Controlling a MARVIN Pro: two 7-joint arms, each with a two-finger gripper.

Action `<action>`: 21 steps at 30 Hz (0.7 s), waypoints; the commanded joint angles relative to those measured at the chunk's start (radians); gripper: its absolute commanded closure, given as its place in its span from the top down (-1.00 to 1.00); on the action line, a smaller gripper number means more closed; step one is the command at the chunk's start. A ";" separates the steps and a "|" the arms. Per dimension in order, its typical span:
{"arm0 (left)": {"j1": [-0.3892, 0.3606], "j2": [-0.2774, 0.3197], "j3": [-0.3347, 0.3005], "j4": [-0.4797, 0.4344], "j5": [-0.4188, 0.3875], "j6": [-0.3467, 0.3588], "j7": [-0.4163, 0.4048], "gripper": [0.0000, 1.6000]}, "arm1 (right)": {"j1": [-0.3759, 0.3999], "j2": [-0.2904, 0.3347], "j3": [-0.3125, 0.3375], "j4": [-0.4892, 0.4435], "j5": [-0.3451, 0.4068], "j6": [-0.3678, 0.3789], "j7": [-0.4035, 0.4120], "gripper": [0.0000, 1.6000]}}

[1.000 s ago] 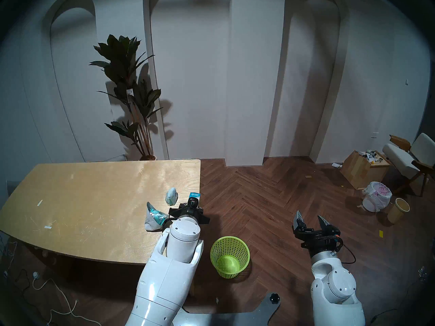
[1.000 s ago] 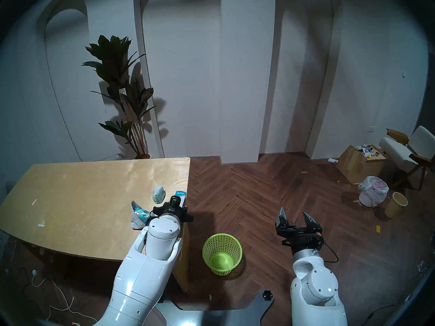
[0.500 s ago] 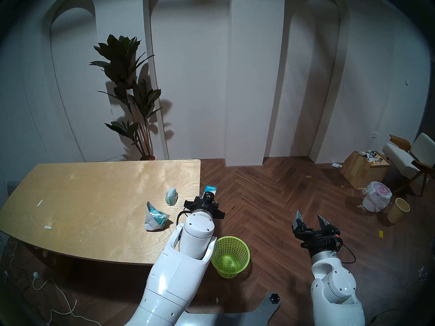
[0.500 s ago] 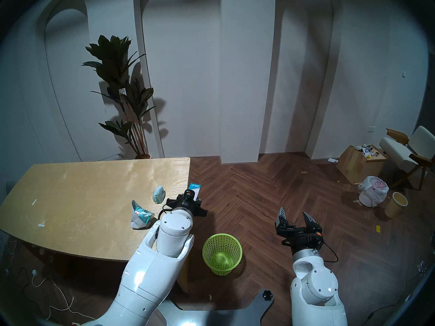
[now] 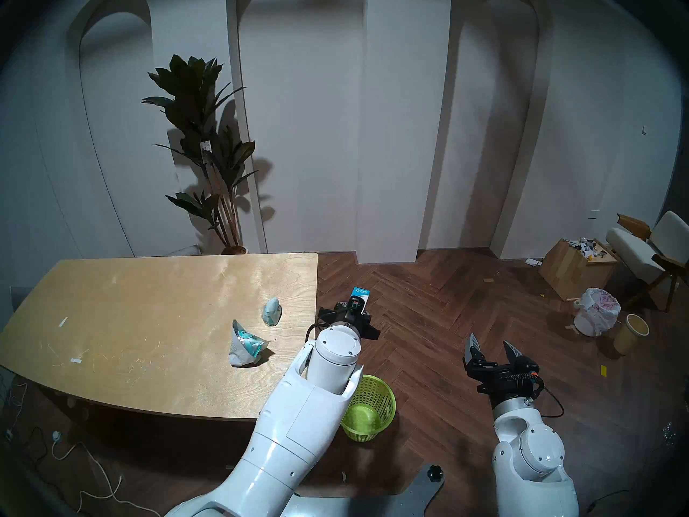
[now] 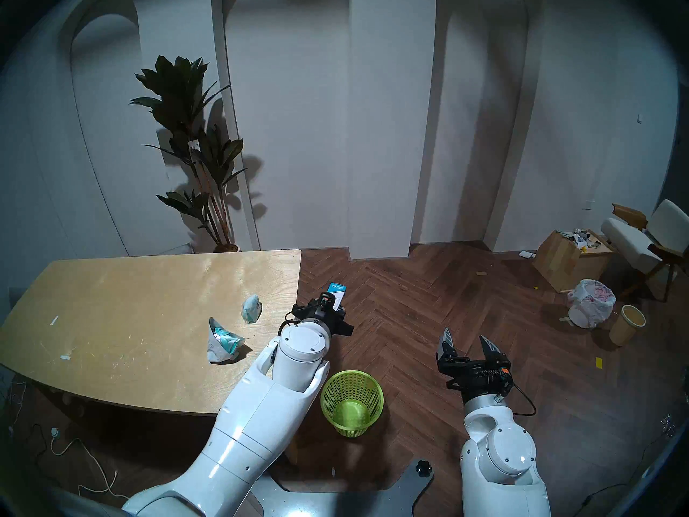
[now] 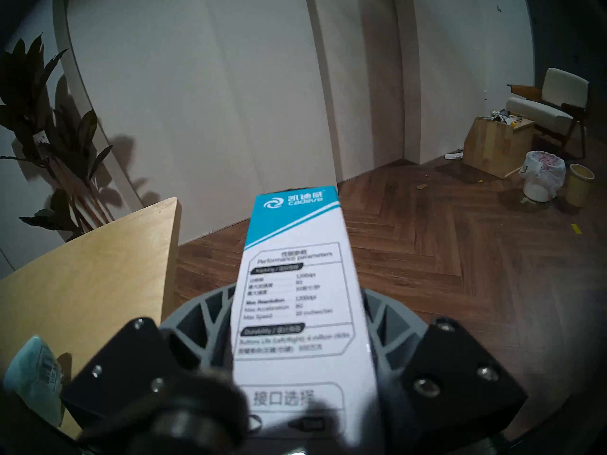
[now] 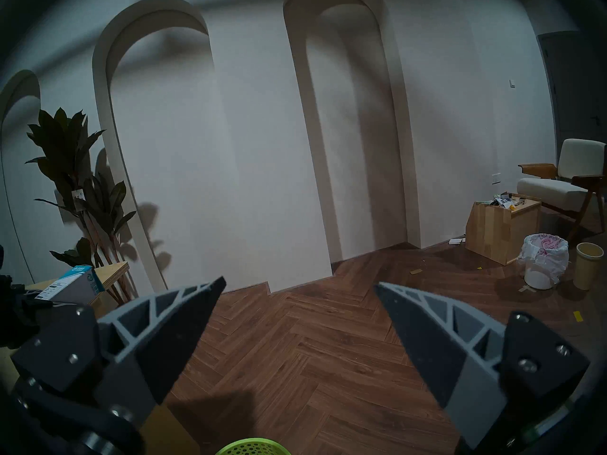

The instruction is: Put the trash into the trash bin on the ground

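One item of three is in hand: our left pincer (image 7: 297,352) is clamped on the white carton (image 7: 295,280), past the table (image 5: 149,300) edge over the floor but short of the green bin (image 5: 376,400). Letting go now w/o centring drops it outside. Right pincer (image 8: 297,316) gapes wide, empty. Mint packet (image 5: 271,311) & silver bag (image 5: 244,344) lie on the table

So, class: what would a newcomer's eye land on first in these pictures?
Probably the white box with teal print, clamped in the left gripper over the wooden floor just past the table edge. Next, the bright green bin on the floor, partly behind that arm, while the right gripper hangs open and empty.
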State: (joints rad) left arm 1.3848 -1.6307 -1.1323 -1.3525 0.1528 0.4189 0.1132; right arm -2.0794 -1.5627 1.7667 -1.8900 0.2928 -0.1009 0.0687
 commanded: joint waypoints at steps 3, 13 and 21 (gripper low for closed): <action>-0.149 -0.062 0.006 0.175 0.015 -0.060 0.008 -1.00 | 0.005 0.000 0.003 -0.020 -0.001 -0.008 0.001 1.00; -0.207 -0.100 0.012 0.310 0.025 -0.111 0.025 -1.00 | 0.005 -0.001 0.004 -0.020 -0.001 -0.008 0.003 1.00; -0.278 -0.155 0.011 0.444 0.037 -0.160 0.058 -1.00 | 0.005 -0.002 0.005 -0.021 -0.002 -0.008 0.005 1.00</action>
State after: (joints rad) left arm 1.2103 -1.7181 -1.1185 -0.9723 0.1791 0.3132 0.1496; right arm -2.0779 -1.5631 1.7713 -1.8891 0.2928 -0.1008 0.0755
